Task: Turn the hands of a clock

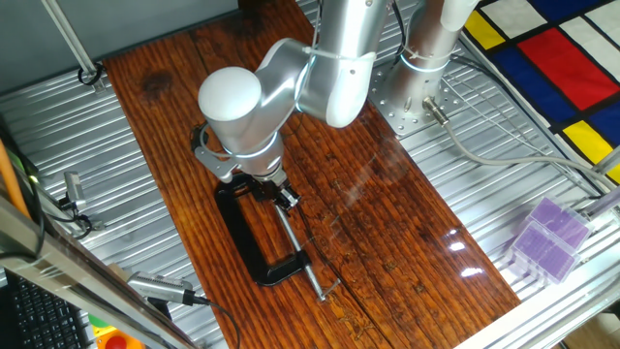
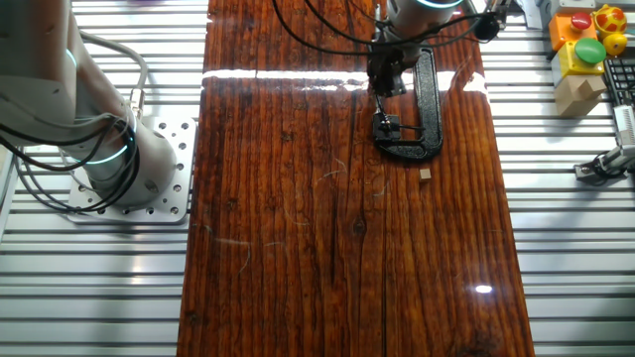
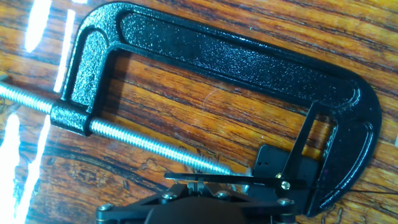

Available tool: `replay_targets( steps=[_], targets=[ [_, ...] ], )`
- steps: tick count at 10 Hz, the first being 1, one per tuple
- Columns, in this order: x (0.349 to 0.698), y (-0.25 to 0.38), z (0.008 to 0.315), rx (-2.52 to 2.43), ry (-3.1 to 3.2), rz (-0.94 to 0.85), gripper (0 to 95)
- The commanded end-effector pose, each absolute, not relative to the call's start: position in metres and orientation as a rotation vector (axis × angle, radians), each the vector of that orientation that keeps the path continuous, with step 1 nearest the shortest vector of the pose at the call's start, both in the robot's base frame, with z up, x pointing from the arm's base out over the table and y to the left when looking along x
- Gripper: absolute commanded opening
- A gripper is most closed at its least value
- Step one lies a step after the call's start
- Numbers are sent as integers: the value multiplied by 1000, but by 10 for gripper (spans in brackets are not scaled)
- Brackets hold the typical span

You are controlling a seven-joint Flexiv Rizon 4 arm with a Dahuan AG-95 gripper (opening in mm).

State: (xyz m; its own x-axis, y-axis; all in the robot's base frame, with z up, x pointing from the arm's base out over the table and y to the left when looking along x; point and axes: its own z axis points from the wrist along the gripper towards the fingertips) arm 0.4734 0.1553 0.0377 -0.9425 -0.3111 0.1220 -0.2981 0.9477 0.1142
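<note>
Currently my gripper (image 2: 387, 79) hangs low over the black C-clamp (image 3: 224, 56), which lies flat on the wooden table (image 2: 298, 248). Jaw state: ordered fully closed. Clock (image 3: 283, 171): a small dark piece with thin hands, sitting in the clamp's jaw between the threaded screw (image 3: 143, 140) tip and the frame's closed end, directly below my hand.

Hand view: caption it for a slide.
Black cast-iron C-clamp lying on the dark wooden table, its threaded steel screw pointing at a small clock.
</note>
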Motion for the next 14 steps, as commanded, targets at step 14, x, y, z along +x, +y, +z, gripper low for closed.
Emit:
replay_targets(
  steps=[14],
  targets=[
    [473, 155, 34, 464, -2958, -139, 0]
  ],
)
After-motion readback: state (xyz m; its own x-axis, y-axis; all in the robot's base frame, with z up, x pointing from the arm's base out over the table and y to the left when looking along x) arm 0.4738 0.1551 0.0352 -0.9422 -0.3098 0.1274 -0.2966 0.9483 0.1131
